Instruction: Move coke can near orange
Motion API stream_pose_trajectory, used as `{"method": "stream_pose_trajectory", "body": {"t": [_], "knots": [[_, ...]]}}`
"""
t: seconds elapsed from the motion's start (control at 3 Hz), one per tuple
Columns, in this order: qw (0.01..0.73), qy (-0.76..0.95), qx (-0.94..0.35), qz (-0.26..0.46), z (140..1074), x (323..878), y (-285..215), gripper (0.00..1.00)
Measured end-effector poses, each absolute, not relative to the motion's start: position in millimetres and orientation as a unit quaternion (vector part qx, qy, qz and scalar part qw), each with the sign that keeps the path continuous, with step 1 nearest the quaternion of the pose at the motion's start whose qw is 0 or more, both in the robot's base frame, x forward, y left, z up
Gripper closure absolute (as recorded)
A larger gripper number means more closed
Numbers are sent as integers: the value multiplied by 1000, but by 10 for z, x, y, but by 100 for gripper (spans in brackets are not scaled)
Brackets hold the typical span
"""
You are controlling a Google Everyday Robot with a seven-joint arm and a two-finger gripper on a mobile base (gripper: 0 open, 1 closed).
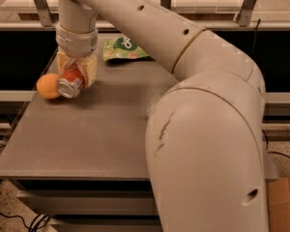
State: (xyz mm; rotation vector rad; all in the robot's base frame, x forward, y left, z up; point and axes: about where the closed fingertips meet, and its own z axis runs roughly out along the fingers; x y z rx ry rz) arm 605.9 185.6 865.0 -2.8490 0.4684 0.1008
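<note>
The arm reaches across the grey counter to its far left part, where the tool points downward with its two pale fingers opening on either side of the coke can. The can is tilted, its silver end facing the camera. It sits just beside the orange, on the fruit's right; actual contact cannot be made out. A green snack bag lies flat near the counter's back edge, apart from both.
</note>
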Motion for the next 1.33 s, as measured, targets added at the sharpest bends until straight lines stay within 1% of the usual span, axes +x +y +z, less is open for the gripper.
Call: {"method": "stream_pose_trajectory", "body": {"t": [1.0,1.33], "knots": [[131,155,-978,40,8624,6161,1911,13],[133,151,-979,40,8625,6173,1918,0]]}}
